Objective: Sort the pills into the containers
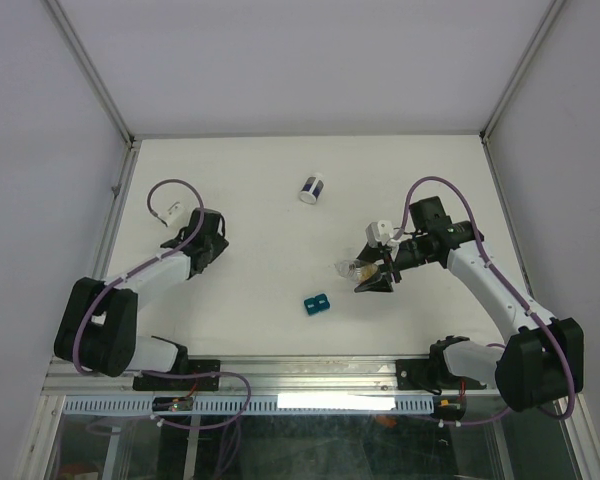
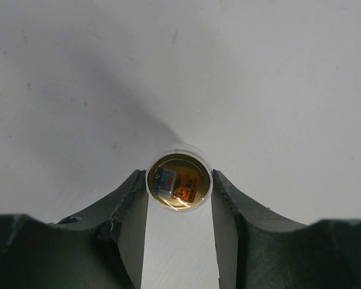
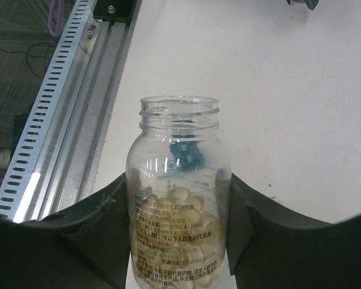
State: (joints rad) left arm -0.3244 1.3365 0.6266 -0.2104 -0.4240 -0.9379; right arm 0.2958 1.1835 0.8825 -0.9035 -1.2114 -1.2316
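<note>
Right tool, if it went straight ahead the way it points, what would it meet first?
Probably the small teal block, which lies ahead of the right tool and shows through the clear bottle it grips; the bottle's mouth would arrive first. Height is unclear, so it might pass over.

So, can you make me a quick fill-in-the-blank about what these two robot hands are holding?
1. The right hand grips a clear plastic bottle whose threaded mouth is ____, with no lid.
2. The pills inside are pale ____.
3. The left hand pinches a small round clear container from ____ sides.
4. The white jar with a dark-blue band lies ____ from the near edge of the white table than the small teal block.
Missing words: open; yellow; both; farther.
</note>
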